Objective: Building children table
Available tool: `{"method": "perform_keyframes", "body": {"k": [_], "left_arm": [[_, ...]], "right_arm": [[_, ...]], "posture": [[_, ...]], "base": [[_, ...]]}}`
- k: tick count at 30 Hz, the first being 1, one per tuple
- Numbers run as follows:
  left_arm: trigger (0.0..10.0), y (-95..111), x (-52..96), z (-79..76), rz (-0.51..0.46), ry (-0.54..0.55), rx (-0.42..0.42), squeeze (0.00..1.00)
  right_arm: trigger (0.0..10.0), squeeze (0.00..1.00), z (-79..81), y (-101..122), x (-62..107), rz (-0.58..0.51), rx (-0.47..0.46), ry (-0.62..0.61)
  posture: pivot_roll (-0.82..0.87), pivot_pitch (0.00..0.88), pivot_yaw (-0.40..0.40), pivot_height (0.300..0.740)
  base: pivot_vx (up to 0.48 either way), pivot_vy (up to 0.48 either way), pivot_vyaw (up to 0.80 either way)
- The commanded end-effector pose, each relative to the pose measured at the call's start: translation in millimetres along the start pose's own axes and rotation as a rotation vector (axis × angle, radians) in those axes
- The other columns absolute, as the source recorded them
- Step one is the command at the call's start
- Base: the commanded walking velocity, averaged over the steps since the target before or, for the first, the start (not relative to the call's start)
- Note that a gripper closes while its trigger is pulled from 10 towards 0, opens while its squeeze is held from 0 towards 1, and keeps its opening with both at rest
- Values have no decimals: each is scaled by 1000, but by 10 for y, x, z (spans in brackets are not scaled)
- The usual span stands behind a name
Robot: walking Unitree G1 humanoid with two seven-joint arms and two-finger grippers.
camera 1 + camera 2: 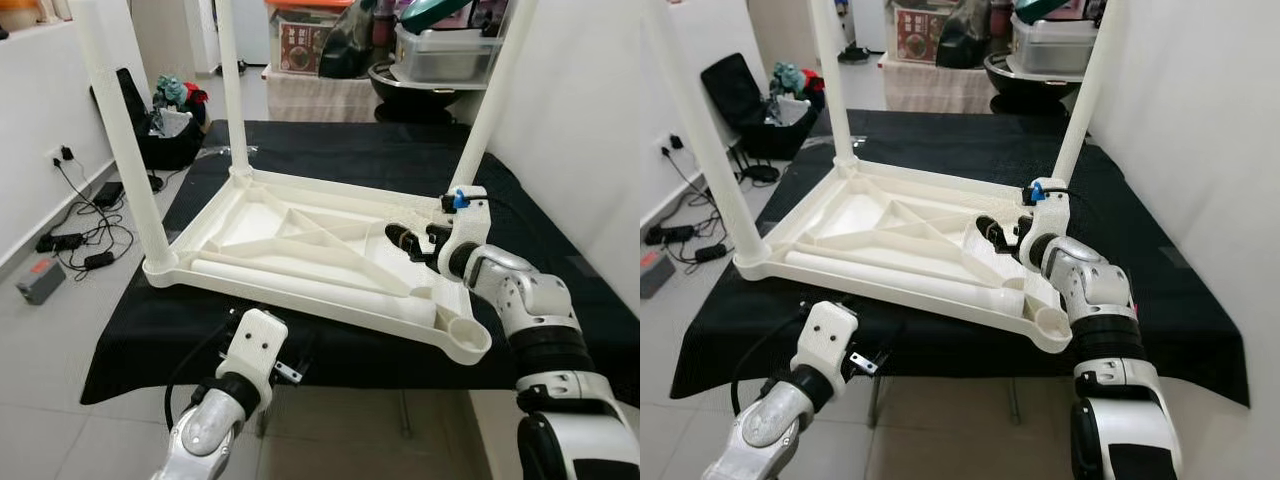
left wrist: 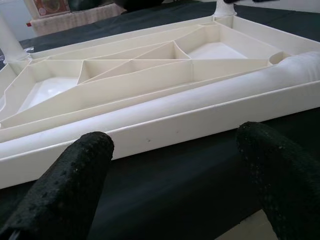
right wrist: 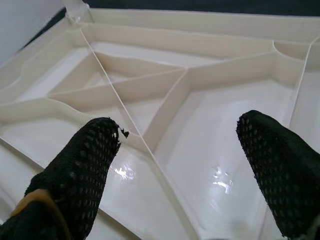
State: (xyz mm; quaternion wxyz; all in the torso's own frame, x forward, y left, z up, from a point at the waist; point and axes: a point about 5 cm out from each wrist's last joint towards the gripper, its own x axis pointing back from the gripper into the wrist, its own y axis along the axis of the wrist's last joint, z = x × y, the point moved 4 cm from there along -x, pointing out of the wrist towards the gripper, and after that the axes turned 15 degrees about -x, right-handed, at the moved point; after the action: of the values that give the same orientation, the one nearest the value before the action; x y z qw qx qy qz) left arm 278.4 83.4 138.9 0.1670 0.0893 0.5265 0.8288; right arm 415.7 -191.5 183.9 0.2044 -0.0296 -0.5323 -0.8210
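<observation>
The white table top (image 1: 300, 235) is seen upside down at the centre of the left eye view, resting on a black mat (image 1: 330, 150), its ribbed underside facing up. Three legs are already fitted and rise out of the top of the frame: one at the left (image 1: 120, 140), one at the upper middle (image 1: 231, 85), one at the upper right (image 1: 495, 95). The socket (image 1: 463, 333) at the lower right corner is empty. A loose leg (image 1: 310, 283) is laid inside the tray along the near rim, its long axis running from centre left to lower right, its end just beside that empty socket.

The right gripper (image 1: 412, 241) is held over the right part of the underside, fingers spread apart and holding nothing; the loose leg lies below and to the left of it in the frame. The left gripper (image 2: 175, 175) is placed at the bottom of the frame, outside the near rim, fingers likewise spread and empty, with the leg lying crosswise just behind the rim. The left gripper is judged nearer the leg's middle, the right nearer its socket end.

No brand or legible writing is made out on the table; print on a box (image 1: 300, 45) at the top is too small to read.
</observation>
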Motion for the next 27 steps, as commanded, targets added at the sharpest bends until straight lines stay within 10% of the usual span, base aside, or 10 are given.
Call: {"method": "perform_keyframes", "body": {"k": [1, 5, 13, 27], "left_arm": [[10000, -19, 33, 10, 15, 5, 13, 0], [10000, -17, 38, 12, 14, 1, 18, 0], [10000, -33, 36, 6, 16, -10, 16, 0], [10000, -81, 4, -6, 18, -36, 8, 0]], "right_arm": [[10000, 0, -25, 21, 28, 25, -22, 33], [10000, 0, -60, 37, 217, 84, -121, 211], [10000, 0, -461, -31, 509, 110, -183, 158], [10000, 0, -301, -352, 908, 150, -240, 313]], "posture": [[96, 88, -77, 740], [91, 91, -75, 740], [77, 84, -63, 740], [63, 48, -40, 740]], "base": [[0, 0, 0], [0, 0, 0], [0, 0, 0], [0, 0, -318]]}}
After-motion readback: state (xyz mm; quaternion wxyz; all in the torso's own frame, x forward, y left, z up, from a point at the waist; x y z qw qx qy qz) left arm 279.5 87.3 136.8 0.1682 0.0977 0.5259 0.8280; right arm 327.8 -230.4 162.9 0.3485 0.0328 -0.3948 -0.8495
